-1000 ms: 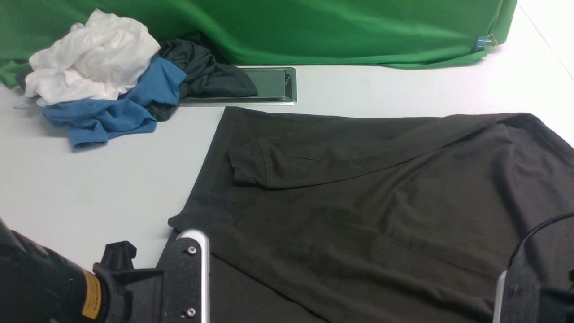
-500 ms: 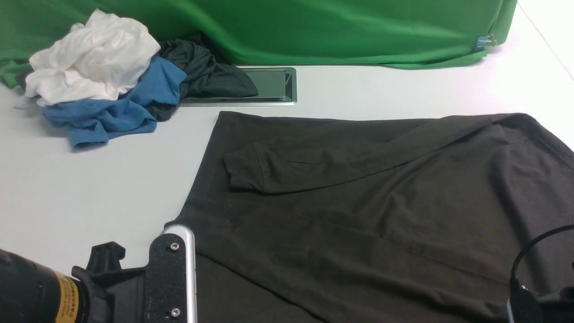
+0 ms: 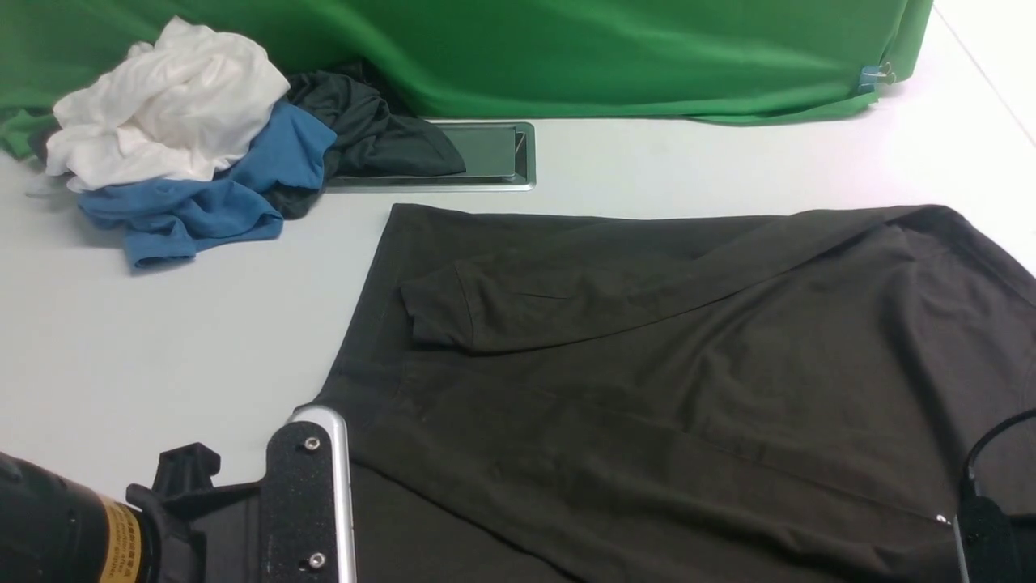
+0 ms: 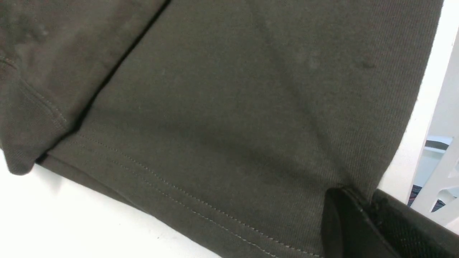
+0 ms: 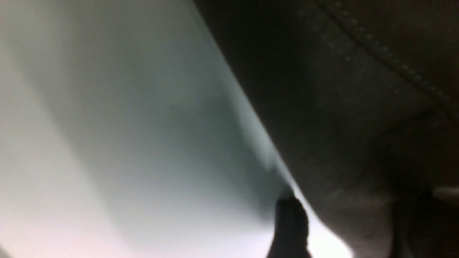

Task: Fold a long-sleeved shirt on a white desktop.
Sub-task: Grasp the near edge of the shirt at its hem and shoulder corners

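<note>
Where the left arm enters at the near left, entries begin.

1. Left pincer: pressed together on the long-sleeved shirt, pinching the cloth just inside the stitched hem at the garment's near-left corner. In the wrist view the fabric draws to a point at the black fingers.

2. Tabletop: white-grey, smooth, carrying all that follows.

3. Heap of garments, far left, against the backdrop. A crumpled white garment lies on top, with a blue garment under and in front of it. A charcoal garment lies to their right, lapping over the left end of the silver cable hatch.

4. Green cloth backdrop: runs along the far edge, with a small blue clip at its right corner.

5. The shirt itself: black-brown knit, lying flat on the tabletop from the centre to the right edge, just in front of the hatch and not touching it. One sleeve is folded across the body, its cuff pointing left.

6. Right arm: near right, over the shirt's near edge, with a black cable looping above it.

7. Right pincer: view blurred, apparently spread. One finger sits on the tabletop side of the shirt's edge, the other shows as a dim dark shape over the cloth, and the edge runs between them.
</note>
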{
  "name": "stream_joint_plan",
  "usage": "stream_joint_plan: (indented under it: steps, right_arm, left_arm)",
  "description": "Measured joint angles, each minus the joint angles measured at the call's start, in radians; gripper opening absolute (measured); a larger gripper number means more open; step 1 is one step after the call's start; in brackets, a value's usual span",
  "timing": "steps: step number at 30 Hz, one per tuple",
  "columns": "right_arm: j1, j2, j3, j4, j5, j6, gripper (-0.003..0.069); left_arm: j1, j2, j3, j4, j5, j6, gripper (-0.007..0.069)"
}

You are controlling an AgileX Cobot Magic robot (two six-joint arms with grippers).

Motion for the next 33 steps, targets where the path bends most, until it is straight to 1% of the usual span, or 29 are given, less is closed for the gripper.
stream_joint_plan:
  steps: [2,3,5,6,7,8,9,11,16,17,21,24,27,28,31,33]
  right_arm:
    - [0.0,0.012,-0.004,-0.01,-0.001,-0.005,0.0456]
    - [-0.001,0.021,-0.009,-0.015,0.002,-0.006,0.0435]
    - [-0.001,0.03,-0.01,-0.023,0.006,-0.007,0.0347]
    - [0.0,0.03,-0.009,-0.023,0.008,-0.007,0.0274]
    - [0.001,0.03,-0.009,-0.023,0.008,-0.007,0.0261]
    - [0.009,0.03,-0.008,-0.023,0.006,-0.006,0.0164]
    - [0.016,0.029,-0.007,-0.027,0.002,-0.005,0.0108]
    - [0.035,0.02,-0.007,-0.035,-0.001,0.001,0.0059]
    - [0.09,-0.036,0.006,0.023,0.04,0.014,0.0046]
    - [0.099,-0.076,0.011,0.067,0.097,0.018,0.0046]
    - [0.102,-0.186,0.012,0.109,0.227,0.021,0.0046]
    - [0.102,-0.238,0.012,0.111,0.24,0.035,0.0046]
    - [0.102,-0.27,0.012,0.105,0.226,0.064,0.0042]
    - [0.102,-0.273,0.011,0.096,0.221,0.096,0.0041]
    - [0.102,-0.251,-0.019,0.078,0.222,0.138,0.0041]
    - [0.102,-0.237,-0.039,0.07,0.217,0.148,0.0041]
  left_arm:
    - [0.0,0.0,0.0,0.0,0.0,0.0,0.0027]
    - [0.0,0.0,0.0,0.0,0.0,-0.002,0.0027]
    - [0.0,0.0,0.0,0.0,0.001,-0.002,0.0027]
    - [0.0,0.0,0.0,0.0,0.001,-0.002,0.0027]
    - [0.0,0.0,0.0,0.0,0.001,-0.002,0.0027]
    - [0.0,0.0,0.0,0.0,0.003,-0.003,0.0027]
    - [0.0,0.0,0.0,0.0,0.004,-0.003,0.0027]
    - [0.0,0.0,0.0,0.0,0.008,-0.006,0.0027]
    - [0.0,0.0,0.0,-0.024,0.074,-0.019,0.0027]
    - [0.0,0.0,0.0,-0.039,0.102,-0.028,0.0027]
    - [0.0,0.0,0.0,-0.06,0.12,-0.037,0.0027]
    - [0.0,0.0,0.0,-0.058,0.118,-0.04,0.0027]
    - [0.0,0.0,-0.002,-0.034,0.086,-0.069,0.0027]
    - [0.0,0.0,-0.008,-0.008,0.057,-0.096,0.0027]
    - [0.003,0.001,-0.039,0.09,-0.017,-0.178,0.0027]
    - [0.008,0.003,-0.05,0.124,-0.047,-0.194,0.0027]
